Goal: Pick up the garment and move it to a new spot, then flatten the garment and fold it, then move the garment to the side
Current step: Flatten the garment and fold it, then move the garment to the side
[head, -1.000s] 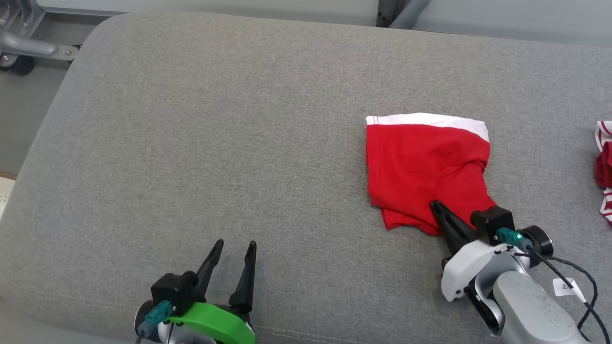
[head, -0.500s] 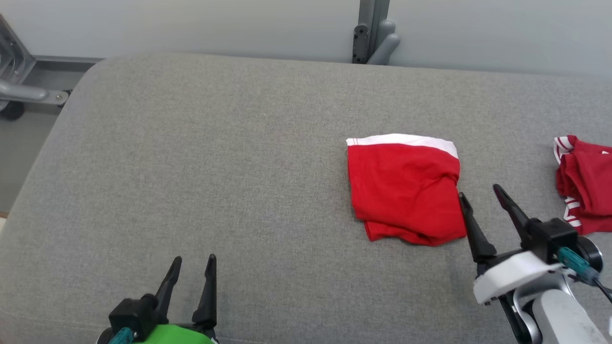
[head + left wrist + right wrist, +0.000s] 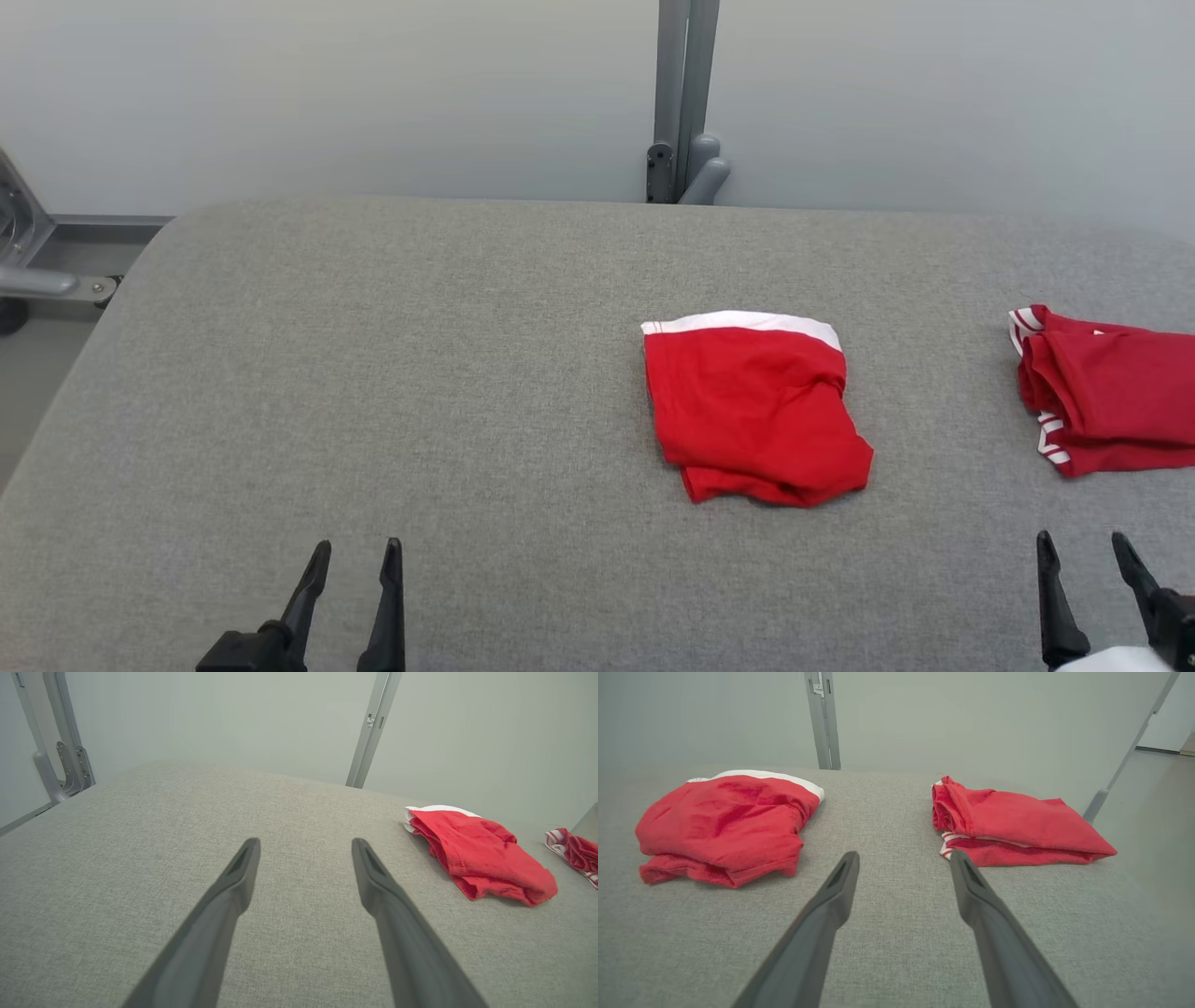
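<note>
A: While the red garment (image 3: 752,411) lies folded on the grey pad (image 3: 420,373), right of the middle, does anything hold it?
B: No. The left gripper (image 3: 358,543) and the right gripper (image 3: 1080,536) sit low, well apart from it, fingers spread, holding nothing.
A: What gets cut off?
B: Both grippers' bodies, at the bottom edge. A striped red cloth (image 3: 1102,401) runs off the right side.
</note>
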Controlling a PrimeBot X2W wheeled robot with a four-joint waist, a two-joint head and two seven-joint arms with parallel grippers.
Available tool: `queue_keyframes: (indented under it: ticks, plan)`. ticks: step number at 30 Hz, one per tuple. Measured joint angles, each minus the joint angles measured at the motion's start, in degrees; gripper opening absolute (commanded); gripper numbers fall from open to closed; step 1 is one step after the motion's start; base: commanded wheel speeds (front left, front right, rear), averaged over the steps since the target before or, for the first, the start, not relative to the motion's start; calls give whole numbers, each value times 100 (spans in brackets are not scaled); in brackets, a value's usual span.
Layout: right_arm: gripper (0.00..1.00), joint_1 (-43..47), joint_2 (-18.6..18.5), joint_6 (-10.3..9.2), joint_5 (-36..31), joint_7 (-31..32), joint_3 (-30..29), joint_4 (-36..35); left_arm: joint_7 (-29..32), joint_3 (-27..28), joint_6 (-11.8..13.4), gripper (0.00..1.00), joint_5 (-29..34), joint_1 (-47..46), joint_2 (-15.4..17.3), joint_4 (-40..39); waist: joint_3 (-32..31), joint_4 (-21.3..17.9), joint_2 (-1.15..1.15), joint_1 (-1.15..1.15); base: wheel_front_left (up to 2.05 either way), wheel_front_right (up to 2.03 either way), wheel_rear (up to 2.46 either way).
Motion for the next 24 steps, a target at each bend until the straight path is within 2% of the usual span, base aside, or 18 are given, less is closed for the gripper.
queue_keyframes:
  ticks: [10, 13, 16, 19, 21, 24]
  plan:
    - [100, 46, 226, 0, 118, 0, -223, 586, 1, -367, 0, 100, -156, -10, 108, 33, -110, -54, 0, 0, 0, 0, 0]
    - [100, -123, 244, 0, 354, 0, -24, 884, 1, -402, 0, 100, -169, -21, 108, 45, -94, -46, 0, 0, 0, 0, 0]
    - [100, -728, 200, -1, 854, 49, 369, 1148, 0, -425, 0, 100, -177, -59, 108, 54, -27, -33, 0, 0, 0, 0, 0]
    - [100, -1533, -49, 0, 1416, 753, 896, 1236, 1, -479, 0, 100, -196, -102, 105, 81, 69, -22, 0, 0, 0, 0, 0]
    - [100, -2017, -193, 0, 1878, 1539, 1195, 1287, 0, -525, 0, 100, -211, -129, 104, 107, 145, -9, 0, 0, 0, 0, 0]
    - [100, -2654, -578, 3, 2029, 2665, 1625, 1363, 1, -616, 0, 100, -226, -275, 103, 132, 312, 14, 0, 0, 0, 0, 0]
